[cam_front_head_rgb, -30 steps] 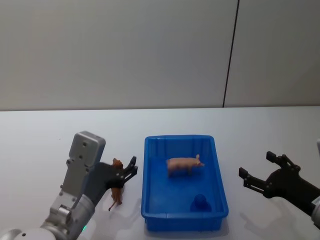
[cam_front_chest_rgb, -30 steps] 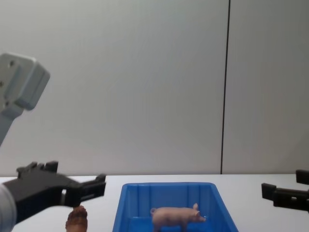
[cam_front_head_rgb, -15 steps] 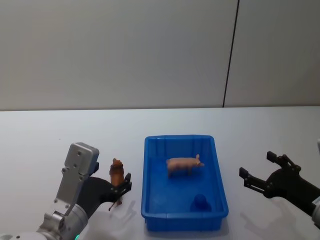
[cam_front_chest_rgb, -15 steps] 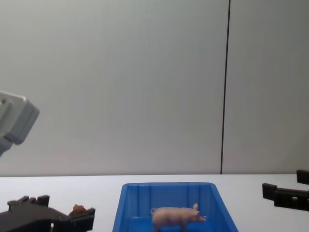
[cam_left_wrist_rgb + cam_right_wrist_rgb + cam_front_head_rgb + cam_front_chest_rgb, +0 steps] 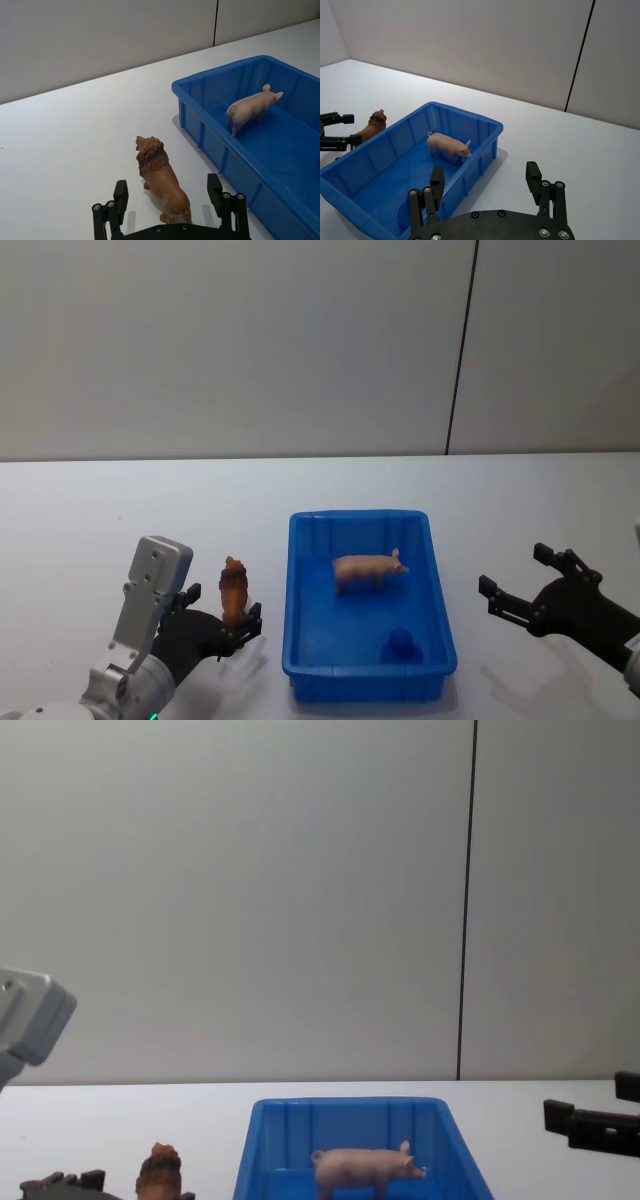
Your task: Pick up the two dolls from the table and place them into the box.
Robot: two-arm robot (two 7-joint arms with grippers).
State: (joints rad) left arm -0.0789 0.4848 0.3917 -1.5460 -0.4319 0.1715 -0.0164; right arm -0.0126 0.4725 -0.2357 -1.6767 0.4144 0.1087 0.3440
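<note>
the blue box (image 5: 300, 640) sits in the middle of the white desk (image 5: 90, 510), its long sides running from the near edge toward the far edge. the pink pig (image 5: 368, 569) stands upright on all four legs inside the box, in its far half, snout toward the desk's right edge; the chest view shows it side-on (image 5: 365, 1168) behind the box's near rim (image 5: 262, 1120).

the brown doll (image 5: 233, 593), a lion with a rough mane, stands upright on the desk just beside the box's left wall, apart from it, head toward the far edge. in the left wrist view it (image 5: 161, 180) stands between the two black fingers, with the box wall (image 5: 205, 142) close beside one finger.

the left gripper (image 5: 222, 618) is low over the desk by the near edge, left of the box, jaws spread wide around the lion's rear half; bare desk shows between each finger and the doll, so the jaws hold nothing. the box's left wall is the only thing near that gripper, and nothing lies between the lion and the box.

the right gripper (image 5: 523, 581) hangs over the desk to the right of the box, well apart from it, jaws wide and holding nothing. the right wrist view looks across the box (image 5: 470, 125) with the pig (image 5: 447, 146) inside and the lion (image 5: 370, 127) beyond its far wall.
</note>
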